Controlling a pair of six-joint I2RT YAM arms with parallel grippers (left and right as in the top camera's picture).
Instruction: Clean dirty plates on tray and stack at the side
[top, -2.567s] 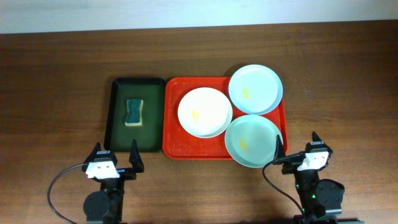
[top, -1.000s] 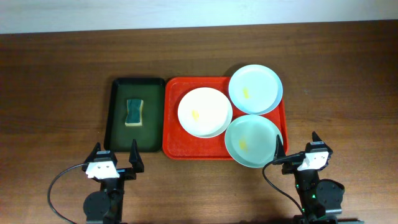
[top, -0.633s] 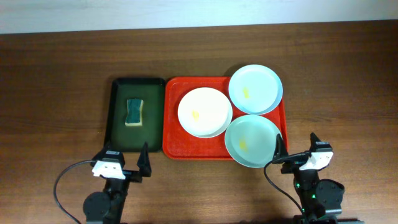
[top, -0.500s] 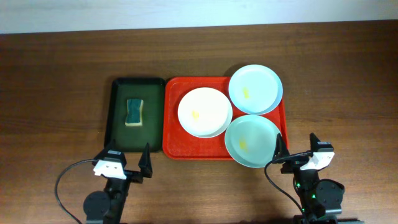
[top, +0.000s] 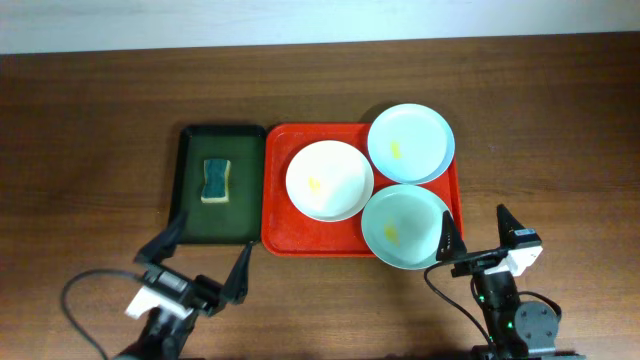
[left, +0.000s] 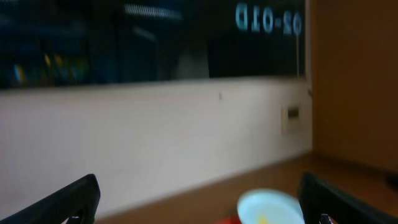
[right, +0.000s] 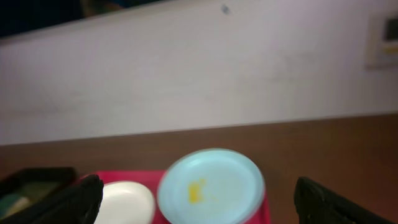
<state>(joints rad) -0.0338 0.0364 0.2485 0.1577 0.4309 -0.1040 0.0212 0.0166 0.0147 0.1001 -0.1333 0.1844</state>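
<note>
Short of the tray (top: 280, 236), the left pincer (top: 212, 240) and right pincer (top: 475, 220) are held apart, plates (top: 330, 180) unwiped; the sponge (top: 215, 180) should be fetched next.

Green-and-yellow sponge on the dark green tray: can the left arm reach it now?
Likely yes: the sponge lies uncovered, and the left gripper, jaws open, is near with nothing between.

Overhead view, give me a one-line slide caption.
Three smeared plates on red tray, sponge in green tray, left gripper and right gripper both open.
</note>
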